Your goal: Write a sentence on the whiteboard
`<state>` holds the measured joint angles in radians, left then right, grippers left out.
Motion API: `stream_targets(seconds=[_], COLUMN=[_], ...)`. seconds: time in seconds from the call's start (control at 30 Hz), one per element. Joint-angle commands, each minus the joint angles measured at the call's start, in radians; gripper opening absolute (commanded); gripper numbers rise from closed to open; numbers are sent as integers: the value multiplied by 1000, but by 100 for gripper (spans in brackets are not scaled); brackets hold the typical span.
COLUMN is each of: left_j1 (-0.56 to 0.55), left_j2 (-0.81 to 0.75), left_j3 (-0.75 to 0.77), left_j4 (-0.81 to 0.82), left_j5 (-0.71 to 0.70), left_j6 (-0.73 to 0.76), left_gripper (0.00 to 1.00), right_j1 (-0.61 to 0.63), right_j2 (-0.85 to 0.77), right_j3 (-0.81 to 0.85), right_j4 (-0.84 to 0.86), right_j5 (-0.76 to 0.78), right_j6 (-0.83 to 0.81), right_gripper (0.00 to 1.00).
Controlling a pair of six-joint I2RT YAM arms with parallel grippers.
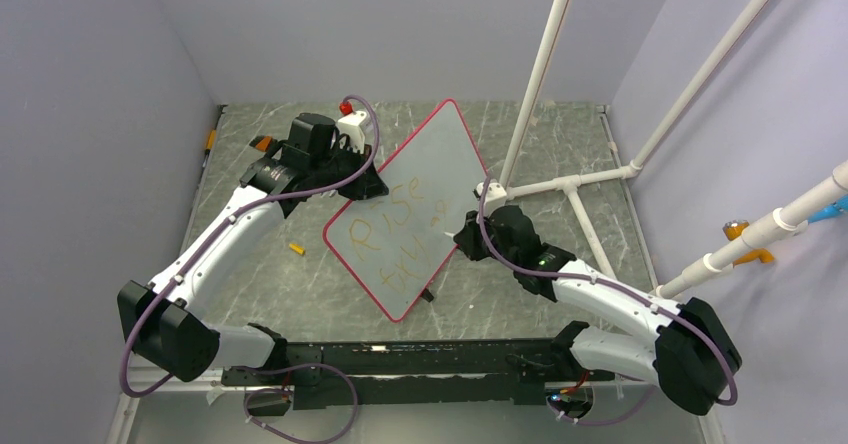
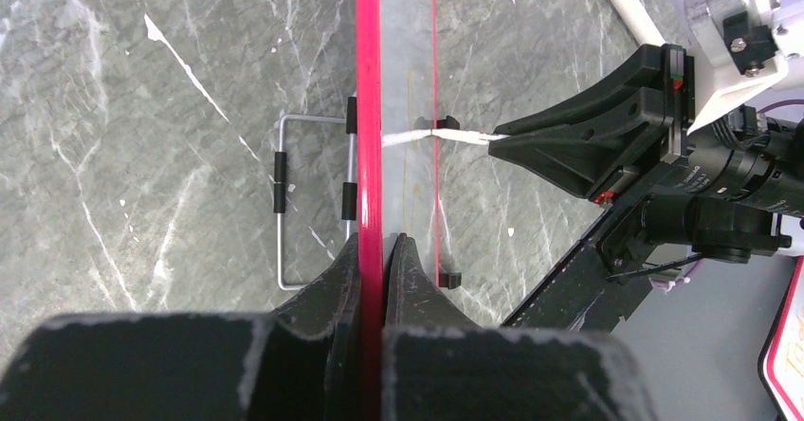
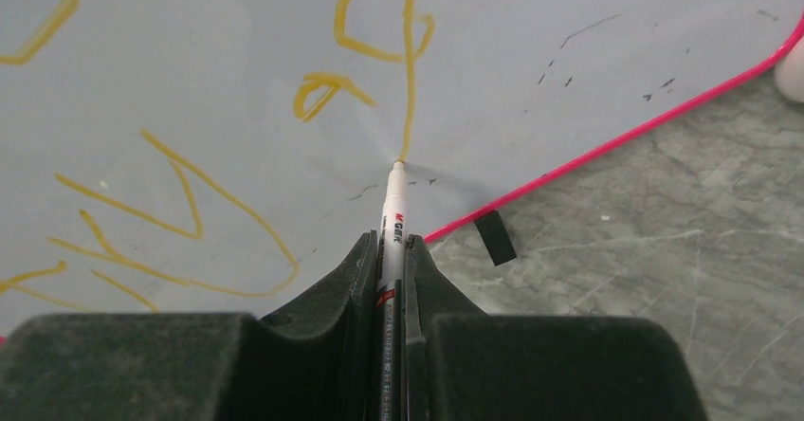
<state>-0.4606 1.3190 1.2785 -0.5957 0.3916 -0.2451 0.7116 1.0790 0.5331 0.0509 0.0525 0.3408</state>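
The left fingers were clamped on the thin-edged, flat, red-rimmed whiteboard. The right fingers gripped a slim white marker, its tip touching the wobbly orange sentence.

grey marbled table; a small yellow piece lies on it toward the left, alone; white pipes rise from a joint on the table at the right and lean toward the back; an orange clip and a blue piece sit beside a pipe by the right wall; a white and red fitting sits on the left arm's wrist; pale lilac walls all round
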Motion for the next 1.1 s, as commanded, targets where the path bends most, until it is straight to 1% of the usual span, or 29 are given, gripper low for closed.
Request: stream_targets(seconds=[0.0, 0.2, 0.43, 0.53, 0.63, 0.8, 0.93, 1.07], left_j1=[4, 5, 4, 5, 4, 4, 4, 4], left_j2=[2, 2, -24, -30, -19, -26, -45, -64], left_j3=[-36, -34, -35, -29, -7, -12, -28, -57], left_j4=[-31, -33, -37, -50, -104, -156, -178, -159], left_j5=[-232, -229, -201, -217, -214, -213, -230, -234], left_j6=[226, 227, 221, 216, 224, 233, 282, 289], left_gripper=[0, 0, 0, 0, 0, 0, 0, 0], right_j1=[6, 6, 8, 6, 6, 6, 5, 5], right_j2=[-32, -50, -96, -153, -226, -321, -299, -238], right_j3=[-17, -7, 51, 66, 67, 54, 47, 36], right_j4=[13, 49, 84, 58, 16, -41, -46, -26], right_j5=[-34, -100, -159, -144, -124, -45, 56, 80], right_j6=[27, 28, 7, 0, -3, 1, 14, 22], right_gripper=[0, 0, 0, 0, 0, 0, 0, 0])
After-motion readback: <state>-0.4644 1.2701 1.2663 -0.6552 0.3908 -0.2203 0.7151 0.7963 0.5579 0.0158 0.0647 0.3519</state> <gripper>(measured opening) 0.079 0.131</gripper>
